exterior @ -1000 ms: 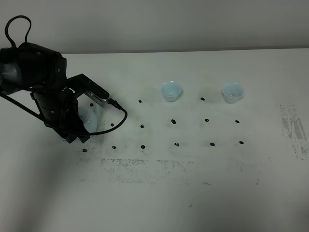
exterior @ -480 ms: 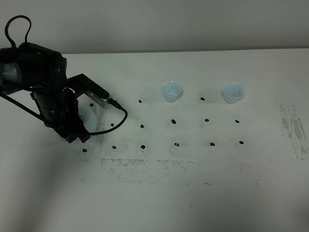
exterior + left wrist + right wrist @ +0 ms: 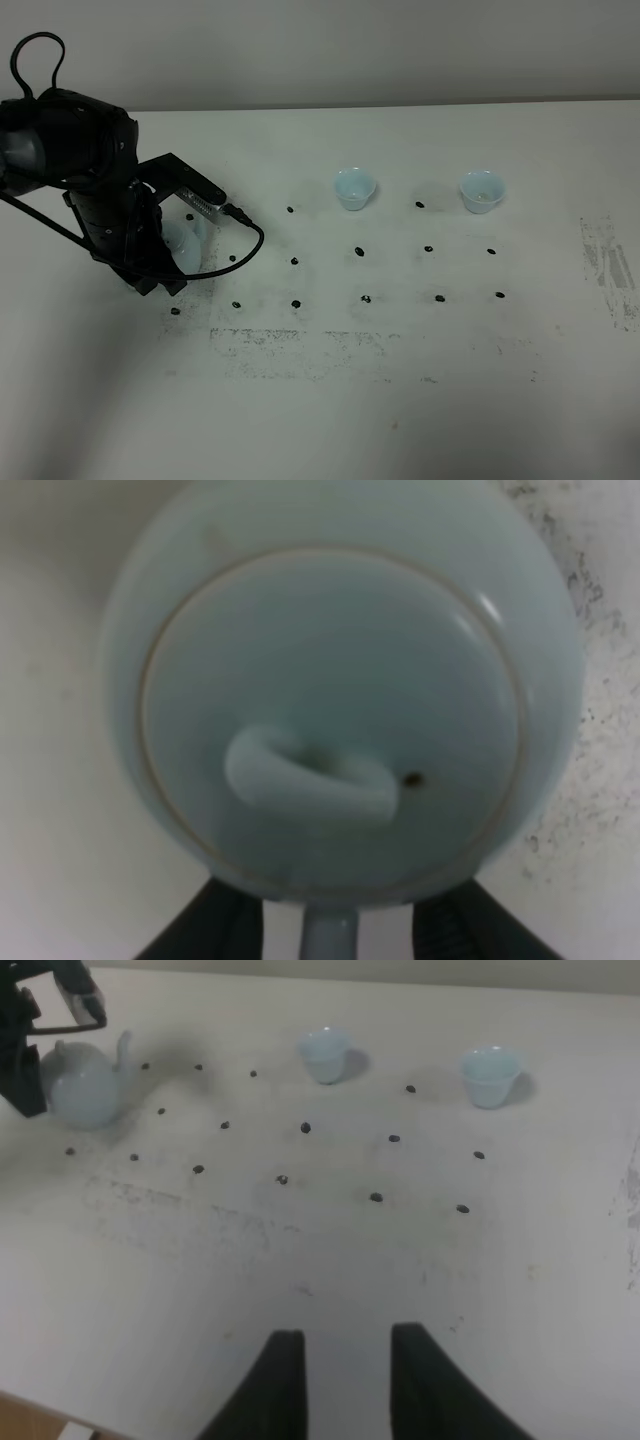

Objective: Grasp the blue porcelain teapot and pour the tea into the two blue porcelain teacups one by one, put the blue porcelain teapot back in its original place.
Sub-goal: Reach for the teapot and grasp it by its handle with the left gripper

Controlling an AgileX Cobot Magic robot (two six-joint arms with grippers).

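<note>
Plainly, the left claw (image 3: pixel 338 920) stood spread around the loop handle (image 3: pixel 330 938) of the blue porcelain teapot (image 3: pixel 330 630). In the left wrist view one dark finger (image 3: pixel 225 932) showed on each side of the handle, with a pale gap between each finger and the handle, so neither was seen to touch it. The teapot sat upright on the white surface (image 3: pixel 400 400) at the left end of a grid of black dots (image 3: pixel 361 251), with its lid (image 3: pixel 420 680) on and the knob (image 3: pixel 310 780) uppermost. The right claw (image 3: pixel 345 1360) hung high over the near part of the surface, well apart from everything. Its two fingers (image 3: pixel 283 1380) were drawn close together with only a narrow strip of surface between them, and they gripped nothing. The left-hand teacup (image 3: pixel 354 188) and the right-hand teacup (image 3: pixel 481 190) stood upright along the far row of dots, well apart from each other and from the teapot. From the high camera the left arm (image 3: pixel 90 180) and its cable (image 3: pixel 250 240) covered most of the pot, leaving only a pale patch visible. The left wrist view was soft and very close: it cut the fingers off at the frame edge and left the spout (image 3: pixel 122 1045) out, which only the right wrist view showed, thin and upright. Whether either cup held any liquid could not be made out.
</note>
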